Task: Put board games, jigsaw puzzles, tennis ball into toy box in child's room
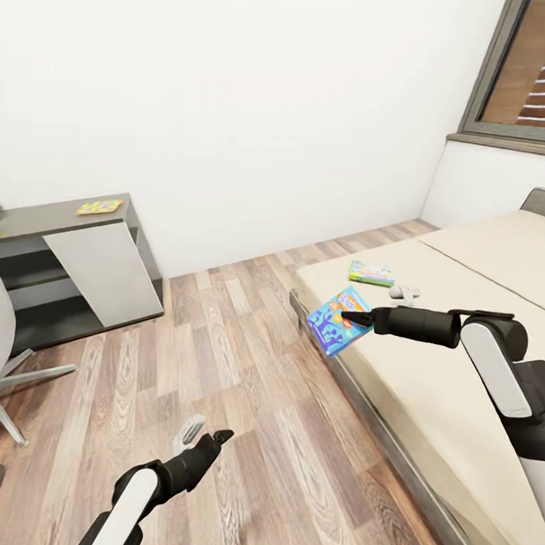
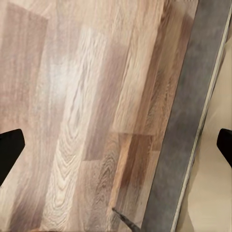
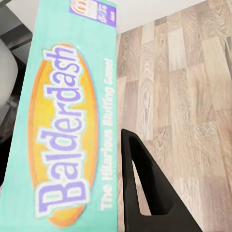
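1. Small blue rectangular board-game box [image 1: 339, 320]: gripped by the right claw [image 1: 359, 319], lifted over the bed's [image 1: 436, 376] floor-side edge, long axis tilted.
2. Green-white flat game box [image 1: 371, 273]: on the bed, beyond the blue box, right arm nearer.
3. Left claw [image 1: 218, 438]: fingers spread, carrying nothing, over the floor.

Head view — taken from high on the robot, facing forward and down across the wood plank floor [image 1: 229, 369] toward the white wall, with the bed [image 1: 466, 359] at right and a dark grey cabinet [image 1: 74, 265] far left. Left wrist view — close above the same floor [image 2: 82, 121], looking down beside the bed's grey frame [image 2: 188, 130]. Right wrist view — pressed near a blue Balderdash game box [image 3: 67, 125], also seen at the bed's edge in the head view [image 1: 338, 319], with floor beyond.
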Robot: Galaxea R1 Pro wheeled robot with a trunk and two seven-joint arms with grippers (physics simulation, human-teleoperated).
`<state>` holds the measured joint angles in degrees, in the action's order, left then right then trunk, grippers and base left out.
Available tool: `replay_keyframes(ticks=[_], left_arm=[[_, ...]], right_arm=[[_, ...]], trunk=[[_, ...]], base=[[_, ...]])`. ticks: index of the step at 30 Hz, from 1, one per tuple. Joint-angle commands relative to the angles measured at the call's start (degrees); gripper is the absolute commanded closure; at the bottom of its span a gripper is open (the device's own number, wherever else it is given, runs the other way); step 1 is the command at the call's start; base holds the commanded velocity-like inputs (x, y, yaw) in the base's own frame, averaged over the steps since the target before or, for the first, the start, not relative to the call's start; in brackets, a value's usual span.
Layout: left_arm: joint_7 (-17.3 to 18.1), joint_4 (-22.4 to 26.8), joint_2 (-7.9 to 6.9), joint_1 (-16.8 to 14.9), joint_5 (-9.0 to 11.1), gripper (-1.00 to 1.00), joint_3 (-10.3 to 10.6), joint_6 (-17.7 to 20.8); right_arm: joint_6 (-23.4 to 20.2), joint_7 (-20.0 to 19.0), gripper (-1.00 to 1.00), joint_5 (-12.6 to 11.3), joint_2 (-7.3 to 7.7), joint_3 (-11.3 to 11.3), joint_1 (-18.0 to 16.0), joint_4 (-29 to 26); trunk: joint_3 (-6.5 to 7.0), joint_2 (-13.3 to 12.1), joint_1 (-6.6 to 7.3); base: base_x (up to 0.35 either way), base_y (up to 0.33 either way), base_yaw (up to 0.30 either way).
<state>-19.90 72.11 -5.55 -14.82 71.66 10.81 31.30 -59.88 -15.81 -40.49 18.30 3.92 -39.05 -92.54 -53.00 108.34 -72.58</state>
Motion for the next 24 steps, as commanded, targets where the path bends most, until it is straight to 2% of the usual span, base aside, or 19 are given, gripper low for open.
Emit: replay_keyframes(ticks=[1,7,18,24], left_arm=[[-0.53,0.04,0.0,-0.03,0.25,-1.0,0.1,-0.06],[-0.7,-0.17,0.45,-0.03,-0.83,-1.0,0.09,-0.82],[-0.82,-0.22,0.62,-0.03,-0.76,-1.0,0.13,-1.06],[-0.11,-0.37,-0.12,0.07,-0.83,-1.0,-0.19,-1.09]], right_arm=[[-0.12,-0.54,1.0,0.62,0.02,0.07,-0.03,-0.01],[-0.12,-0.54,1.0,0.6,-0.01,0.27,0.02,-0.01],[-0.12,-0.54,1.0,0.62,-0.07,0.28,0.22,-0.01],[-0.12,-0.55,1.0,0.6,-0.1,0.29,0.35,-0.01]], trunk=[[0.14,-0.39,0.23],[1.21,-2.8,1.55],[3.19,-7.21,3.97],[4.27,-9.62,5.28]], base=[[0.0,0.0,0.002],[0.0,0.0,0.0],[0.0,0.0,0.0],[0.0,0.0,0.0]])
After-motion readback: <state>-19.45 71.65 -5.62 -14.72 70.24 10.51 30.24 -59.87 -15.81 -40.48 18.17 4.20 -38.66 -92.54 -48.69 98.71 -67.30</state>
